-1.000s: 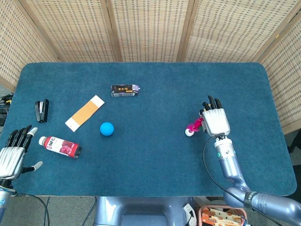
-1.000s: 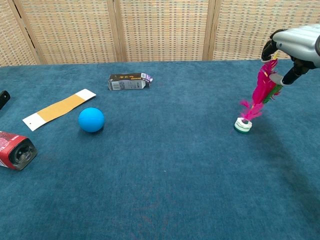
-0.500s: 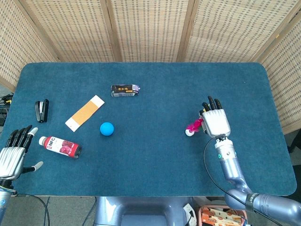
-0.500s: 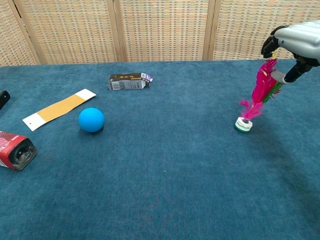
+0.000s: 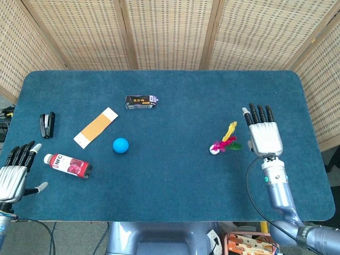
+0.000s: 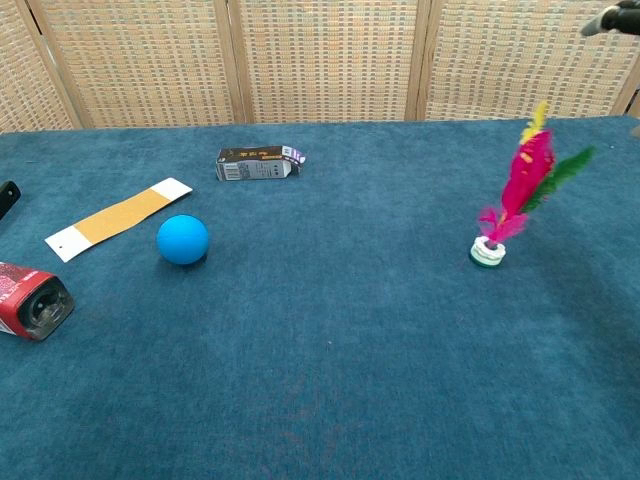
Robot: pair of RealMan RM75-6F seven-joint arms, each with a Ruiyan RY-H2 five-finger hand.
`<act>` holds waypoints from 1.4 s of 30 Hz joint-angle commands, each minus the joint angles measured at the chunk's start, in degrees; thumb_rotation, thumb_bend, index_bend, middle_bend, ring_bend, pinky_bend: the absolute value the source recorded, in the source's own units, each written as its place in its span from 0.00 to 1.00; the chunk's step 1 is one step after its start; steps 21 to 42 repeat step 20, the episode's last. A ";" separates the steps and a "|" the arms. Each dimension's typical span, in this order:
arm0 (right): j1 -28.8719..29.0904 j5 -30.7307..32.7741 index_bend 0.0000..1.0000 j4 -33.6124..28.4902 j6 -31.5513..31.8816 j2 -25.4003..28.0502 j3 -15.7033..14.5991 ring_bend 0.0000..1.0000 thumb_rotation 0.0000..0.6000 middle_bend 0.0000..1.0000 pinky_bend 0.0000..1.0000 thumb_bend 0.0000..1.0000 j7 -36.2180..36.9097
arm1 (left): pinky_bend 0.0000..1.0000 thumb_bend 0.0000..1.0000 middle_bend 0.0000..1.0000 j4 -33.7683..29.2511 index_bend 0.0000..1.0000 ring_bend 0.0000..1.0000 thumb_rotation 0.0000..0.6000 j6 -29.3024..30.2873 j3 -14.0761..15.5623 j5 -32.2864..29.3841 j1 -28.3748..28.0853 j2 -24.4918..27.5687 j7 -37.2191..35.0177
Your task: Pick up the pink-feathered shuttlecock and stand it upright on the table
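The shuttlecock [image 5: 223, 145] [image 6: 514, 196] stands on its white round base on the blue table, its pink, yellow and green feathers leaning up and to the right. Nothing touches it. My right hand [image 5: 264, 133] hovers just right of it with fingers spread and nothing in it; in the chest view only a fingertip [image 6: 607, 20] shows at the top right corner. My left hand [image 5: 14, 173] rests open at the table's front left edge, out of the chest view.
A blue ball [image 5: 120, 145] [image 6: 183, 239], a red bottle [image 5: 68, 165] lying down, an orange-and-white strip [image 5: 95, 127], a black stapler [image 5: 47, 124] and a small dark carton [image 5: 141, 101] lie on the left half and middle back.
My right hand has let go of the feathers and moved right and up, away from the shuttlecock. The shuttlecock stays standing on its base. The left hand has not moved.
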 commanded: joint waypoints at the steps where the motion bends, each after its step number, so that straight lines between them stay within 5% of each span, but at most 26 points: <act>1: -5.89 -5.86 0.00 -1.34 3.82 3.90 -2.92 0.00 1.00 0.00 0.00 0.20 8.31 | 0.00 0.10 0.00 -0.12 0.00 0.00 1.00 0.14 0.08 0.24 0.02 -0.08 0.29; 9: -17.61 -19.50 0.00 4.22 10.80 3.89 -10.65 0.00 1.00 0.00 0.00 0.19 28.99 | 0.00 0.10 0.00 0.10 0.00 0.00 1.00 0.53 0.10 0.29 0.18 -0.66 1.69; 17: -24.13 -23.81 0.00 12.33 11.92 -0.09 -14.89 0.00 1.00 0.00 0.00 0.16 39.36 | 0.00 0.06 0.00 0.90 0.00 0.00 1.00 -0.60 -0.20 -1.69 0.12 -1.24 2.78; 42: -24.57 -23.92 0.00 14.65 10.50 -0.44 -14.89 0.00 1.00 0.00 0.00 0.14 39.98 | 0.00 0.05 0.00 1.02 0.00 0.00 1.00 -0.67 -0.39 -2.01 0.08 -1.35 2.77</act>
